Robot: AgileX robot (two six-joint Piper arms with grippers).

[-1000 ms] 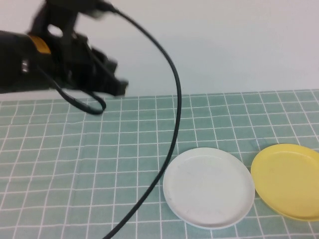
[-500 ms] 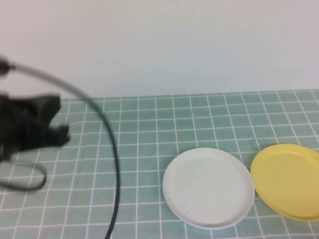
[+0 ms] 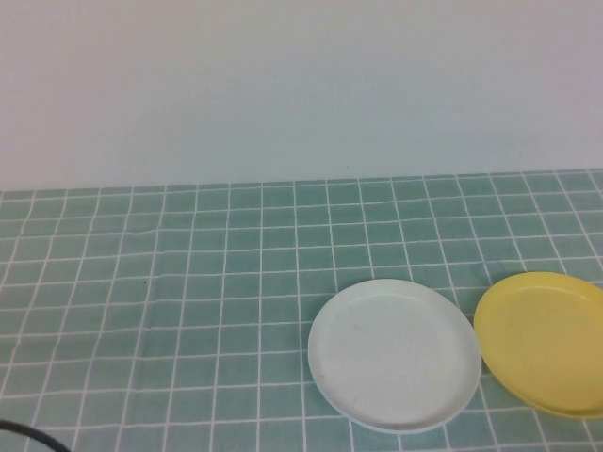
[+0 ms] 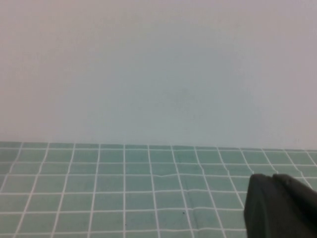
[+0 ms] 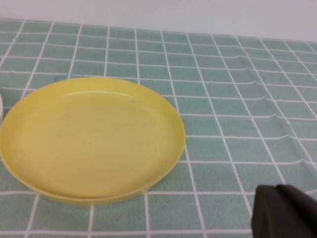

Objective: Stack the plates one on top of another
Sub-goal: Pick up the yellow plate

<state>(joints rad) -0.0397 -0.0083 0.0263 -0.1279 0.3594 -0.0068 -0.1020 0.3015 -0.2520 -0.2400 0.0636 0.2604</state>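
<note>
White plate (image 3: 394,354) lies flat on the green grid-patterned tablecloth (image 3: 188,282), toward the near edge of the table and right of centre in the high view. Yellow plate (image 3: 546,341) lies flat just beside it on the robot's right, their rims very near one another; whether the rims touch cannot be told. The yellow plate runs partly off the right border of the high view. The plates are side by side, not stacked, and both are empty.

In the right wrist view the yellow plate (image 5: 91,139) is upright on the cloth, its rim intact, with a sliver of the white plate at the picture's edge.

Right gripper (image 5: 285,210) shows only as a dark tip in its wrist view, near the yellow plate but apart from it, holding nothing visible; its fingers are closed.

Left gripper (image 4: 280,206) likewise shows only as a dark tip over bare cloth facing the pale wall (image 4: 158,69), away from both plates; its fingers are closed.

A dark cable (image 3: 28,435) curves at the near left corner of the high view.
</note>
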